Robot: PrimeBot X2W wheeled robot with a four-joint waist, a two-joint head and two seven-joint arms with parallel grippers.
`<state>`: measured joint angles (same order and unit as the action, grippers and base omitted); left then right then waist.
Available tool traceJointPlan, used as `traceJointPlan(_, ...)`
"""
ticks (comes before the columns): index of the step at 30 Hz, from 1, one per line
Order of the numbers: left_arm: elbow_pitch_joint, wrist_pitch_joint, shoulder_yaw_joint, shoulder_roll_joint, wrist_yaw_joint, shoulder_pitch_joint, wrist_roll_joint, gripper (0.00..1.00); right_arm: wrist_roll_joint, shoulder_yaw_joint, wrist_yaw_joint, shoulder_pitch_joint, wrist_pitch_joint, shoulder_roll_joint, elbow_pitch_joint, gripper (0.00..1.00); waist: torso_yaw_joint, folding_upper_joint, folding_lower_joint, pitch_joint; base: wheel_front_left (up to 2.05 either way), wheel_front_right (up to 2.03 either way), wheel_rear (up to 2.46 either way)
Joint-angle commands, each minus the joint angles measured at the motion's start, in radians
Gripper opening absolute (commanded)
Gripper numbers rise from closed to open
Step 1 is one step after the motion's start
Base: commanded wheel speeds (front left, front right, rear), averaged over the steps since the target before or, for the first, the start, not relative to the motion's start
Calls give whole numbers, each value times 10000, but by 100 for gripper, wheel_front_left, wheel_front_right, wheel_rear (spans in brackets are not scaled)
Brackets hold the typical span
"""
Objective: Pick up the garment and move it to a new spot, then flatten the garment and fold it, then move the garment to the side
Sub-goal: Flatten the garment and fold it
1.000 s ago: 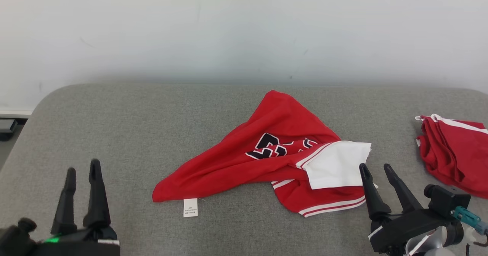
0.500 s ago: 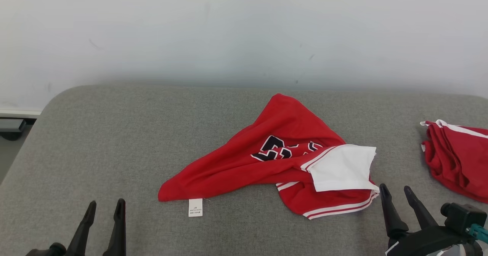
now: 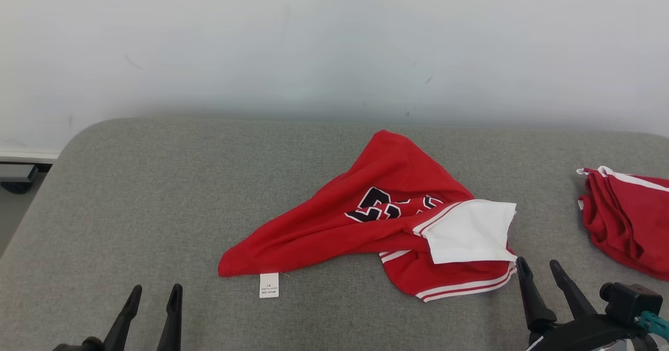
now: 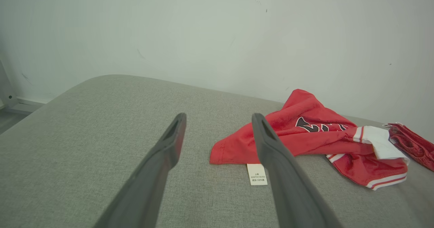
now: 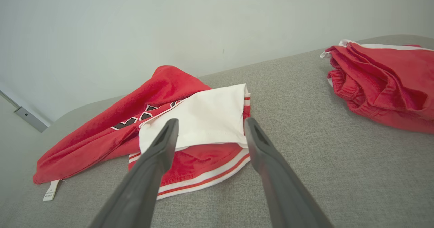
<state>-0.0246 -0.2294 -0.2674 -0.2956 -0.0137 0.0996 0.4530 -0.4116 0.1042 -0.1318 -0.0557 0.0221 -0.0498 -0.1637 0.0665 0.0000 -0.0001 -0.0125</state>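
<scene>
A crumpled red garment with dark numbers, a white panel and white-striped hems lies in the middle of the grey padded table. A white care label sticks out at its near left corner. My left gripper stands open at the bottom left, well short of the label. Open too, my right gripper sits at the bottom right, its tips just off the striped hem. The left wrist view has the garment beyond the right finger. In the right wrist view the white panel lies straight ahead between the fingers.
A second red garment, folded with white trim, lies at the table's right edge, also as the folded pile in the right wrist view. A pale wall runs behind the table. The table's left third is bare fabric.
The head camera has shifted, so the whole scene sits slightly right and lower. Both grippers have dropped toward the bottom edge, still open. The garment lies as before.
</scene>
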Motion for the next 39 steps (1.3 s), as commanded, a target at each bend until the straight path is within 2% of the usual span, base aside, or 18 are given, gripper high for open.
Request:
traceJointPlan(1, 39, 3, 6, -46, -22, 130, -36, 100, 21, 4, 23, 10, 31, -18, 29, 100, 0, 0, 1, -3, 0, 0, 0)
traceJointPlan(11, 109, 229, -117, -57, -71, 139, 102, 100, 176, 70, 23, 8, -120, -18, 35, 100, 12, 0, 1, 28, 0, 0, 0)
traceJointPlan(15, 158, 516, -215, -125, -93, 41, 90, 100, 319, 189, 23, 93, -569, -18, 65, 100, -4, 0, 1, 67, 0, 0, 0)
traceJointPlan(21, 296, 1195, -453, -249, 26, -449, 102, 100, 541, 399, 22, 355, -2267, -23, 336, 100, -20, 0, 1, 256, 0, 0, 0)
traceJointPlan(26, 58, 2168, -706, -390, 238, -1075, 261, 100, 935, 855, 22, 748, -3895, -23, 916, 100, 1, 0, 1, 608, 0, 0, 0)
traceJointPlan(30, -458, 3103, -869, -268, 320, -1675, 556, 100, 1047, 1221, 23, 1210, -5143, -23, 1325, 100, 31, 0, 1, 1013, 0, 0, 0)
traceJointPlan(34, -1032, 3857, -1043, -179, 400, -2371, 692, 100, 1172, 1580, 23, 1768, -6100, -20, 1575, 100, 19, 0, 1, 1491, 0, 0, 0)
traceJointPlan(39, -1500, 4314, -1123, -162, 501, -2961, 796, 100, 1274, 1736, 22, 2317, -6949, -17, 1564, 100, 21, 0, 1, 1861, 0, 0, 0)
